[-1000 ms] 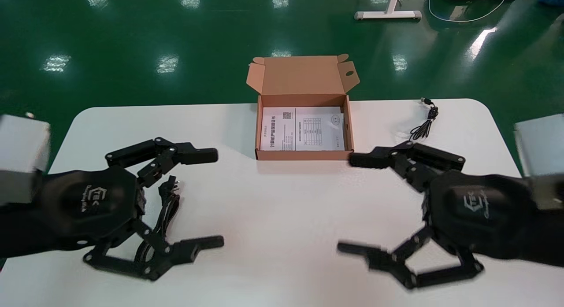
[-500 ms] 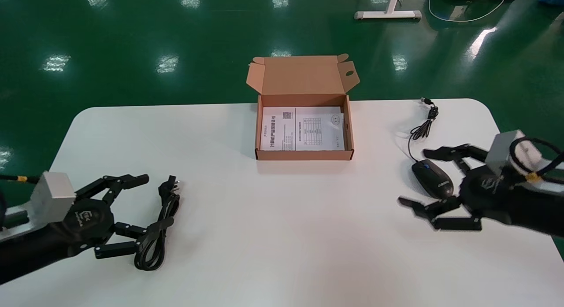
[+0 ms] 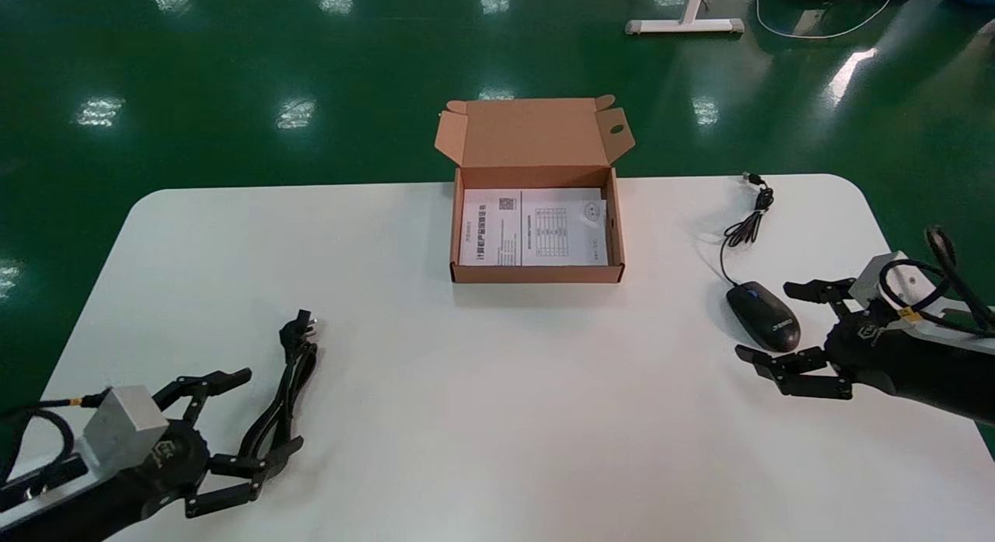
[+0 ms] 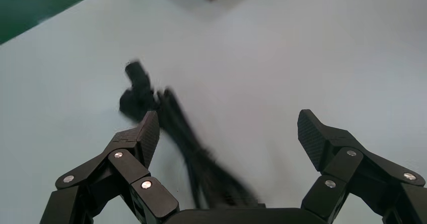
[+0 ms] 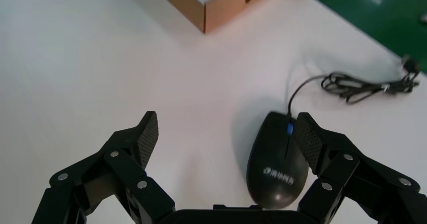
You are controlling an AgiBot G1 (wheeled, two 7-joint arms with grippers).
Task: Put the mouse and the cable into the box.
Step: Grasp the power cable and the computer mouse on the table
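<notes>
The open cardboard box (image 3: 536, 274) stands at the table's far middle with a printed sheet (image 3: 532, 227) lying flat inside. A black mouse (image 3: 763, 326) lies to its right, its thin cord (image 3: 746, 223) trailing toward the far edge. My right gripper (image 3: 771, 323) is open, low over the table, with the mouse (image 5: 276, 166) just inside one finger (image 5: 308, 142). At the near left lies a bundled black power cable (image 3: 284, 394) with its plug toward the box. My left gripper (image 3: 260, 416) is open around the cable's (image 4: 186, 148) near end.
The white table (image 3: 497, 386) has rounded far corners and a green floor beyond it. A white stand foot (image 3: 684, 25) sits on the floor far behind. A box corner (image 5: 221, 10) shows in the right wrist view.
Both grippers have dropped from high near the table's middle to its near outer sides. The left settled by the cable, the right by the mouse. Mouse, cable and box have not moved.
</notes>
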